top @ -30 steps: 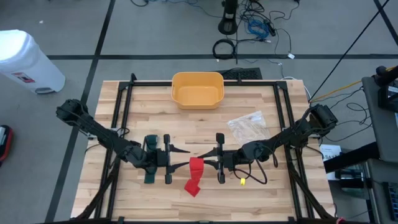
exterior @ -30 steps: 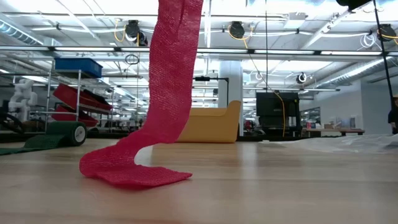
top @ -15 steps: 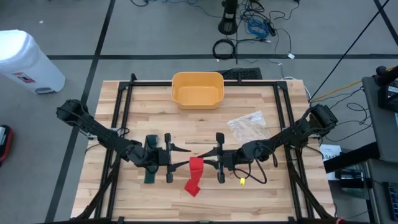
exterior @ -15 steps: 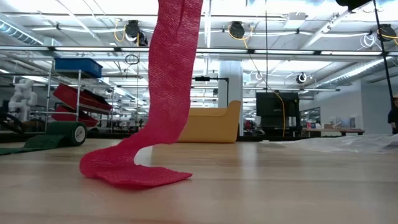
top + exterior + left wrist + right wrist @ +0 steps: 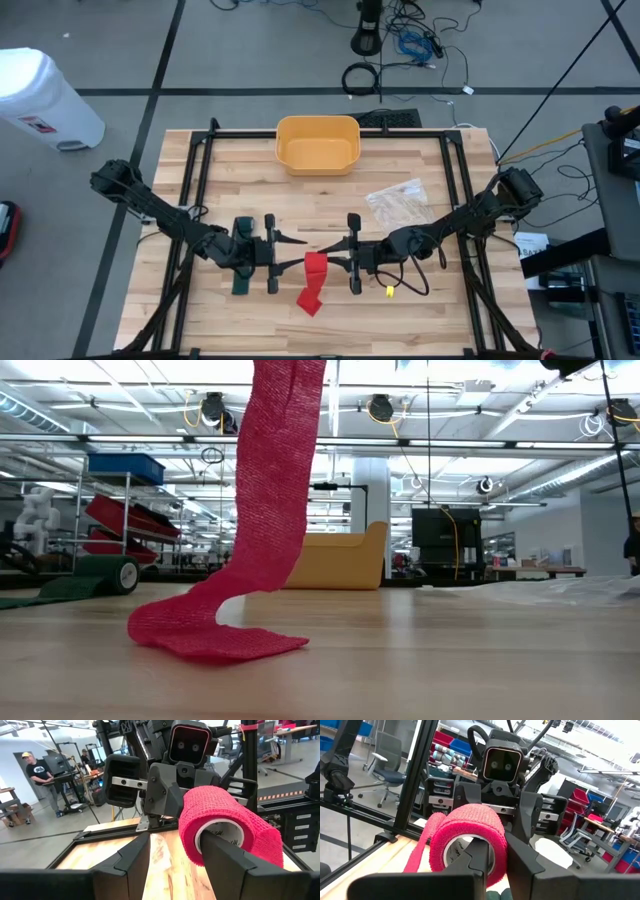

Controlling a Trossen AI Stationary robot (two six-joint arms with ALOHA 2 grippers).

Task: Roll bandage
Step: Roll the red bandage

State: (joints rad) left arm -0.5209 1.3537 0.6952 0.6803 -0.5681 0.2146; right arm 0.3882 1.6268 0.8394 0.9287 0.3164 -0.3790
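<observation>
A red bandage roll point(image 5: 316, 264) hangs above the table's middle between my two grippers, which meet it level from either side. Its loose strip point(image 5: 270, 490) drops from the roll, and the strip's end point(image 5: 215, 640) lies folded on the wood. My left gripper point(image 5: 292, 265) comes from the table's left and stands open around one side of the roll's wall. My right gripper point(image 5: 338, 265) comes from the table's right and is shut on the roll point(image 5: 467, 837). My left gripper has one finger point(image 5: 225, 857) pushed into the roll's hollow core point(image 5: 220, 832), level from the table's left. Its other finger point(image 5: 135, 862) stands outside, apart from the roll's wall. My right gripper pinches the roll's wall point(image 5: 496, 855), one finger point(image 5: 477, 857) inside the core and one outside, level from the table's right. The roll is lifted clear, its axis level, the strip hanging slack below.
A yellow bin point(image 5: 317, 143) stands at the far middle. A clear plastic bag point(image 5: 400, 203) lies to the right of the middle. A dark green bandage point(image 5: 243, 283) lies under my left arm, and a small yellow thing point(image 5: 390, 291) lies near my right arm.
</observation>
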